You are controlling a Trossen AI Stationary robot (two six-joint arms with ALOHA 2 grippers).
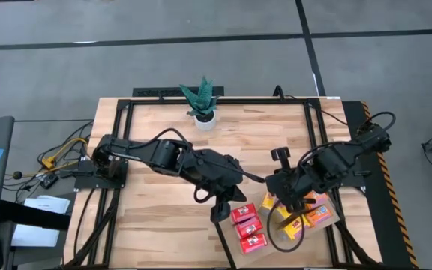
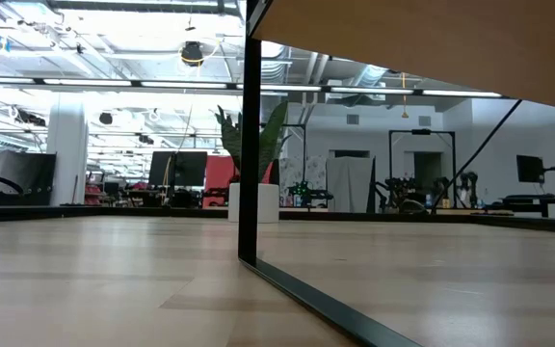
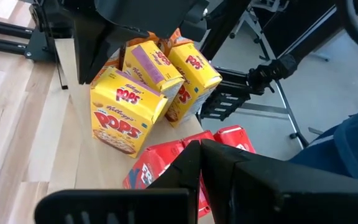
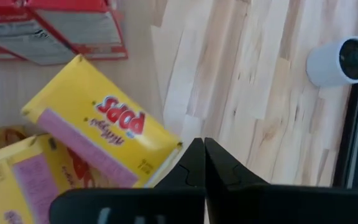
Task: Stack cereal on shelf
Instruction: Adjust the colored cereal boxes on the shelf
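Three red cereal boxes [image 1: 247,227] lie in a row near the table's front edge, left gripper [image 1: 220,211] just beside them, fingers shut, holding nothing. A cluster of yellow and orange boxes [image 1: 306,215], at least three yellow, lies under the right gripper [image 1: 285,202], also shut, empty. One potted plant [image 1: 202,103] stands at the far edge.

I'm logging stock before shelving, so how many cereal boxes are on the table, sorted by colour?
Red boxes: 3
Yellow boxes: 3
Orange boxes: 2 clearly seen; more may be hidden in the pile
Total: at least 8
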